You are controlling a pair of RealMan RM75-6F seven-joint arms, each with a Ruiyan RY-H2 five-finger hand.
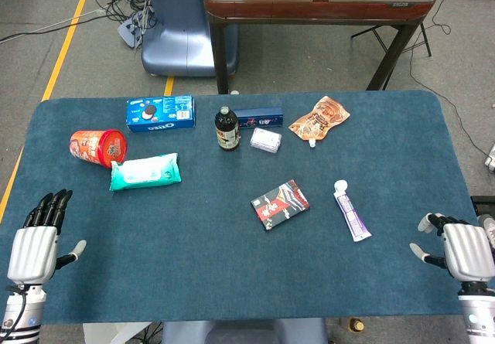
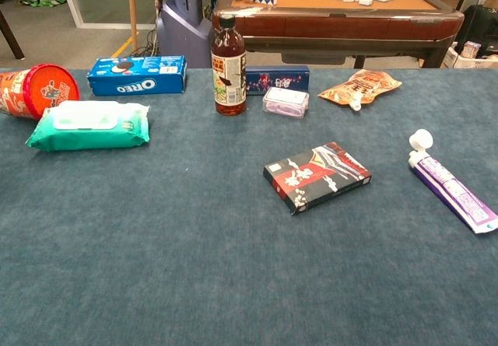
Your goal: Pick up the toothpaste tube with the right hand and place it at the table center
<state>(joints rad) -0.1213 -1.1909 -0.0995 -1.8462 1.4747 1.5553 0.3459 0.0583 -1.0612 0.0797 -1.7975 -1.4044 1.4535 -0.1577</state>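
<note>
The toothpaste tube [image 1: 352, 213], purple and white with a white cap at its far end, lies flat on the right part of the blue table [image 1: 232, 267]. The chest view shows the tube [image 2: 453, 183] near the right edge. My right hand [image 1: 462, 252] hovers at the table's near right corner, right of and nearer than the tube, apart from it and holding nothing. My left hand [image 1: 35, 241] is at the near left corner, fingers stretched out and empty. Neither hand appears in the chest view.
A dark patterned box [image 1: 279, 204] lies left of the tube near the table middle. Further back are a bottle [image 1: 226, 129], a blue carton [image 1: 260, 117], a small clear case [image 1: 266, 140], an orange pouch [image 1: 319, 117], an Oreo box [image 1: 160, 113], wet wipes [image 1: 145, 172] and a red cup [image 1: 97, 148].
</note>
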